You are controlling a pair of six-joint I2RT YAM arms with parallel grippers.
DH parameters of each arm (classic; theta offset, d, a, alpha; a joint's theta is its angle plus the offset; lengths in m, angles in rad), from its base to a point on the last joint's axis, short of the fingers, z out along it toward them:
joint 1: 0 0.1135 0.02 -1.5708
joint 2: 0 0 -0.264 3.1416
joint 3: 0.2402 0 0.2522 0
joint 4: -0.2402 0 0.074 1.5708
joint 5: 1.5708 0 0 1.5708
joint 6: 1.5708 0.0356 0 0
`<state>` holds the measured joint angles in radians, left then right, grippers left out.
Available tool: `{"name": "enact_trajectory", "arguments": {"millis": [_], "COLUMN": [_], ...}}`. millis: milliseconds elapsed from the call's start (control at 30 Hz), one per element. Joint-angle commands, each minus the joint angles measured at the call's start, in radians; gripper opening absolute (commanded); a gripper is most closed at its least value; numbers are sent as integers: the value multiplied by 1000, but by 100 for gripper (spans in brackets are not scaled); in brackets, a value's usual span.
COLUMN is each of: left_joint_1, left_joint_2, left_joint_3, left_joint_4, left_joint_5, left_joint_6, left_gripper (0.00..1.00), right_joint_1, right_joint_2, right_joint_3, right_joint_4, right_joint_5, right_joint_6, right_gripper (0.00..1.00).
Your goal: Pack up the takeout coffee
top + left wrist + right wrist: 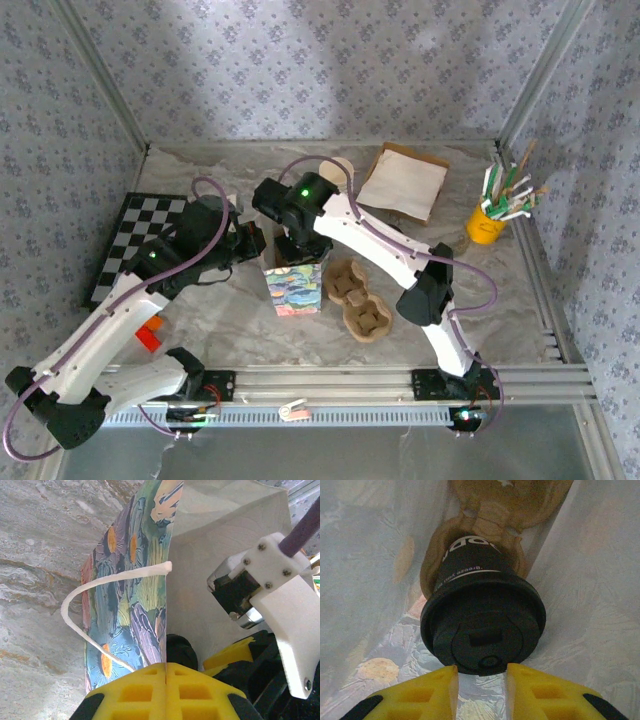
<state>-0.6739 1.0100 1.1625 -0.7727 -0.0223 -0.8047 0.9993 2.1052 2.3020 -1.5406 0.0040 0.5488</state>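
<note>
Low in the left wrist view, the left pincer (165, 672) is clamped on the rim of the painted bag (127, 610). Inside the bag, the right pincer (480, 677) stands apart, and the black-lidded coffee cup (480, 615) sits just ahead in its pulp carrier (487, 520). The cup looks packed; backing out is left. Right of the bag, a spare carrier lies on the worktop (480, 290).

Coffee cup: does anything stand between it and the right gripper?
Nothing visible does. The coffee cup sits in the cardboard carrier inside the bag, directly ahead of the right gripper.
</note>
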Motion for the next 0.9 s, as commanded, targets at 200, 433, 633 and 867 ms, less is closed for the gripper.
{"name": "enact_trajectory", "arguments": {"millis": [200,433,633,867], "left_joint_1": [5,5,5,6], "left_joint_2": [-9,-11,-8,-2], "left_joint_3": [11,8,8,6], "left_joint_4": [-19,-22,-19,-16], "left_joint_5": [0,-8,-10,-6], "left_joint_6": [-2,0,-2,-3], "left_gripper": [0,0,0,0], "right_joint_1": [-4,-3,2,5], "right_joint_2": [15,-12,-49,-91], "right_joint_3": [68,64,40,17], "right_joint_4": [-17,-28,-20,-18], "right_joint_5": [20,34,37,45], "right_joint_6": [-15,-14,-12,-9], "right_gripper": [32,32,34,36]}}
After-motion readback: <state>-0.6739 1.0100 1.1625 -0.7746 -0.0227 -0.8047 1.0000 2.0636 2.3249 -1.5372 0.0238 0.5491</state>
